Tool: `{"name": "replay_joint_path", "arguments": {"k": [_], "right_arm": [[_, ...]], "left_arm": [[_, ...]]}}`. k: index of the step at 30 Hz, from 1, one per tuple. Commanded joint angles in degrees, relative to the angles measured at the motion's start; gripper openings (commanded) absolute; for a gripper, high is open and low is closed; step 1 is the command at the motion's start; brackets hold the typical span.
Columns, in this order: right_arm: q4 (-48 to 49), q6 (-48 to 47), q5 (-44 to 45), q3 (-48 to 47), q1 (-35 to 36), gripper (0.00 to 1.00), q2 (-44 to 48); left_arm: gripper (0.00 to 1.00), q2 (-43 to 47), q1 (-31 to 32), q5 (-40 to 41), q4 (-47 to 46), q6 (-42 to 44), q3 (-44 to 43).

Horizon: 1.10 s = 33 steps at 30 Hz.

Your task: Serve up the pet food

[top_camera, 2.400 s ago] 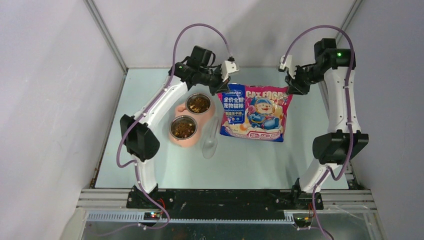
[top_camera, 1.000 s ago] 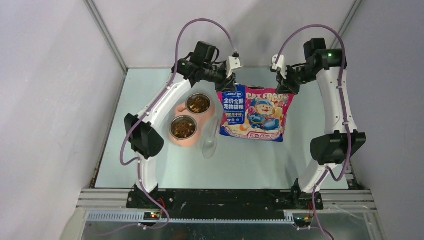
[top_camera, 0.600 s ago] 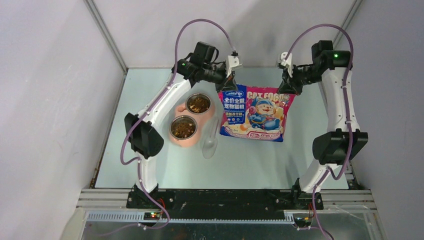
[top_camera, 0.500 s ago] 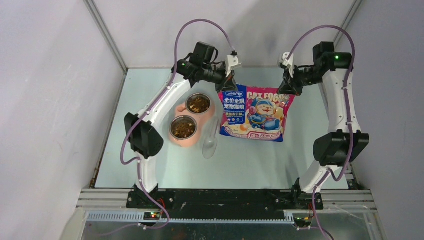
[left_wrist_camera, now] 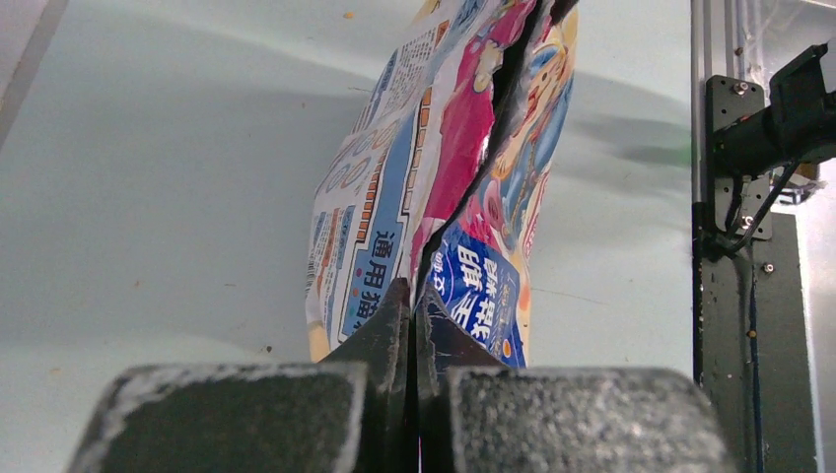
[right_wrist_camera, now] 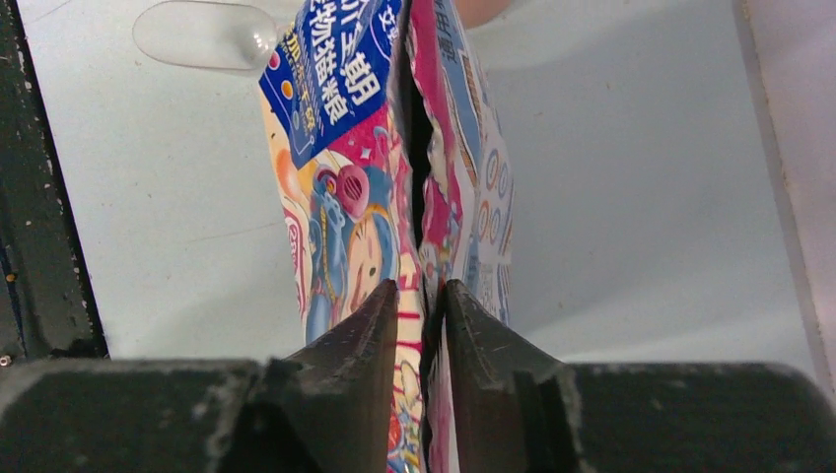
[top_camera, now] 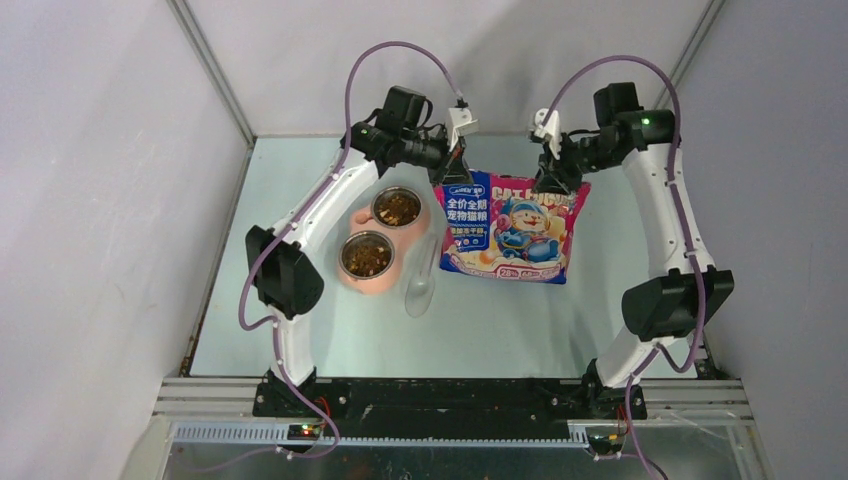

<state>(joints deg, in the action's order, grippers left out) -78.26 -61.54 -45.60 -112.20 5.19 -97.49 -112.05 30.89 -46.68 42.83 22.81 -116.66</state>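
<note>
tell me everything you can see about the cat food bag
The cat food bag is glossy printed plastic, pink, blue and white, with a cartoon figure and Chinese text. Its top gapes in a dark slit. The left pincer is shut on one top corner; the right pincer straddles the top edge farther along, jaws slightly apart. Its top is held up off the table.

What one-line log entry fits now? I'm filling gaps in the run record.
left gripper: shut on CAT FOOD bag top edge | right gripper: jaws parted astride bag edge | pet food: in steel bowls | scoop: on table
</note>
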Motion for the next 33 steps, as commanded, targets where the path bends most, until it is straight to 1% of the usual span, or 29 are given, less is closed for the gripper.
{"name": "replay_joint_path", "arguments": {"k": [1,2,3,5,6,7,13,14,16,17,19,21,24,26,27,28,31,32,33], "right_arm": [[2.55,3.23,-0.02,-1.27,2.52,0.29,-1.73],[2.74,3.38,0.25,-1.40,2.80,0.28,-2.20],[3.09,3.65,0.43,-1.42,3.29,0.25,-2.36],[3.34,4.07,0.74,-1.76,3.50,0.13,-3.08],[3.36,4.41,0.73,-2.07,3.46,0.03,-3.41],[3.46,4.54,0.71,-2.11,3.44,0.01,-3.45],[6.79,9.10,-0.63,-1.86,2.60,0.00,-3.15],[8.03,11.01,-0.80,-1.78,2.73,0.09,-3.19],[8.99,13.06,-1.32,-1.92,3.42,0.21,-3.64],[9.13,13.48,-1.52,-2.02,3.77,0.24,-4.12],[9.51,14.27,-1.11,-2.18,5.06,0.27,-4.89],[10.16,15.33,-0.09,-2.47,7.35,0.28,-5.66],[11.07,16.29,0.74,-3.53,9.16,0.24,-7.09],[11.67,17.29,1.42,-4.37,10.01,0.16,-8.06],[11.83,17.60,1.73,-4.90,10.25,0.05,-8.61],[12.04,17.77,1.65,-5.10,10.35,0.01,-8.82],[12.62,18.81,0.60,-5.58,10.23,0.00,-8.70],[12.61,18.86,0.12,-5.66,10.25,0.00,-8.56],[12.65,19.05,-0.77,-5.75,10.32,0.00,-8.19]], "left_arm": [[0.00,3.92,-0.13,-1.27,-1.34,-3.79,0.21],[0.00,3.98,-0.18,-1.26,-1.38,-3.90,0.23],[0.00,4.02,-0.16,-1.29,-1.31,-3.86,0.22],[0.00,4.16,-0.20,-1.09,-1.00,-3.58,0.23],[0.00,4.18,-0.22,-0.93,-0.71,-3.32,0.21],[0.00,4.27,-0.29,-0.86,-0.59,-3.18,0.17],[0.00,4.63,-0.48,-1.87,0.70,-1.60,-0.15],[0.00,4.73,-0.53,-2.38,0.40,-1.71,0.09],[0.00,5.09,-0.45,-3.85,-0.74,-2.73,0.46],[0.00,5.18,-0.41,-4.61,-1.26,-3.32,0.77],[0.00,5.26,-0.40,-5.37,-2.59,-4.79,0.89],[0.00,5.35,-0.33,-5.84,-3.22,-5.56,0.95],[0.00,5.48,-0.35,-6.14,-3.26,-5.82,0.93],[0.00,5.71,-0.31,-6.21,-3.00,-5.54,1.02],[0.00,5.75,-0.31,-6.32,-2.77,-5.22,1.16],[0.00,5.85,-0.31,-6.36,-2.58,-5.05,1.25],[0.01,5.89,-0.31,-6.99,-2.09,-4.26,1.61],[0.05,5.77,-0.26,-7.92,-2.29,-4.30,1.74],[0.20,5.69,-0.24,-8.26,-3.27,-4.76,2.02]]}}
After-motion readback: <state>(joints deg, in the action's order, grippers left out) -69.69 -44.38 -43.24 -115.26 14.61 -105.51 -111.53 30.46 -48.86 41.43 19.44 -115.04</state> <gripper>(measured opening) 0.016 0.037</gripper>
